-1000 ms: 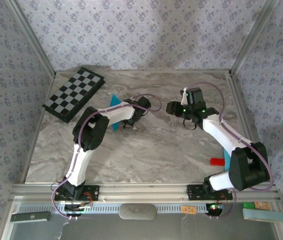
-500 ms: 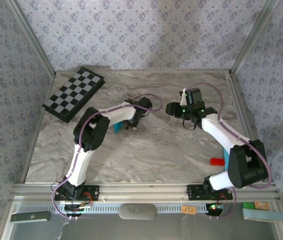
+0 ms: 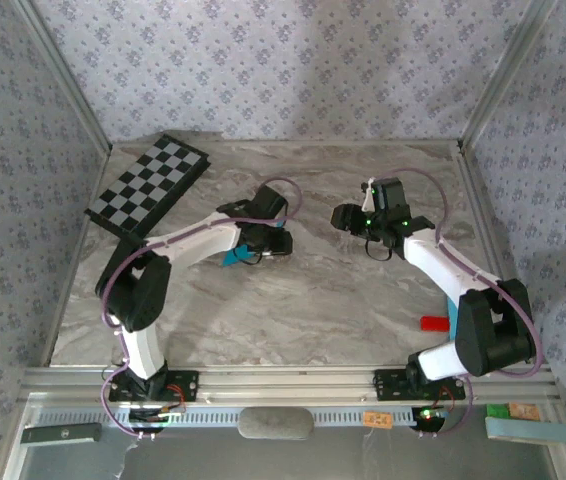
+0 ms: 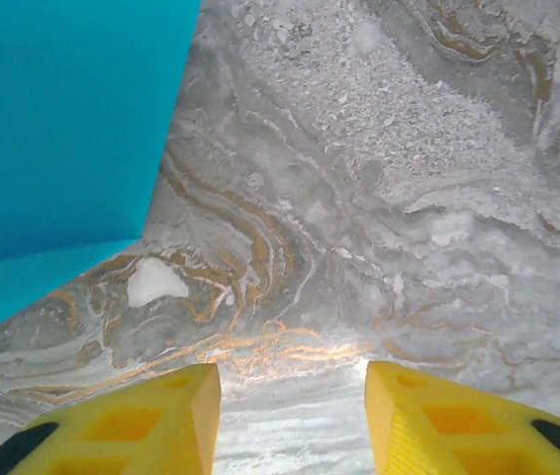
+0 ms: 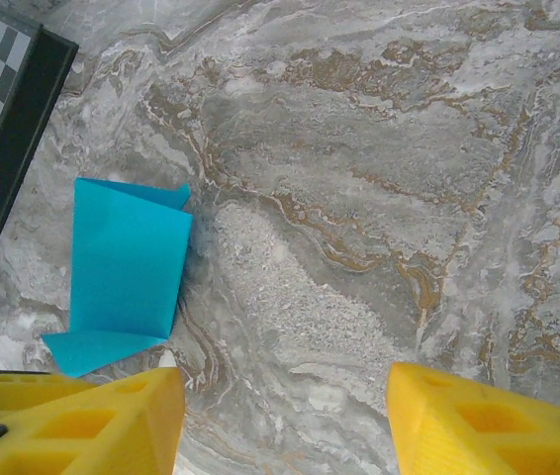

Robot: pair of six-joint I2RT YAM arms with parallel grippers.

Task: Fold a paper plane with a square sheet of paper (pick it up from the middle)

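folded turquoise paper (image 5: 127,272) near left fingers (image 4: 132,430)

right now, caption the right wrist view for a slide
Folded turquoise paper lies on the marble table near the checkerboard, open right tool above.

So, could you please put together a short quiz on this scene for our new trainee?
1. True or false: the left fingers grip the blue paper.
2. What lies at the table's far left corner? A) checkerboard B) bowl C) towel
3. Is the paper lying as one flat sheet, or folded?
Key: 1 false, the fingers stand apart over bare table, paper off to the side; 2 A; 3 folded.
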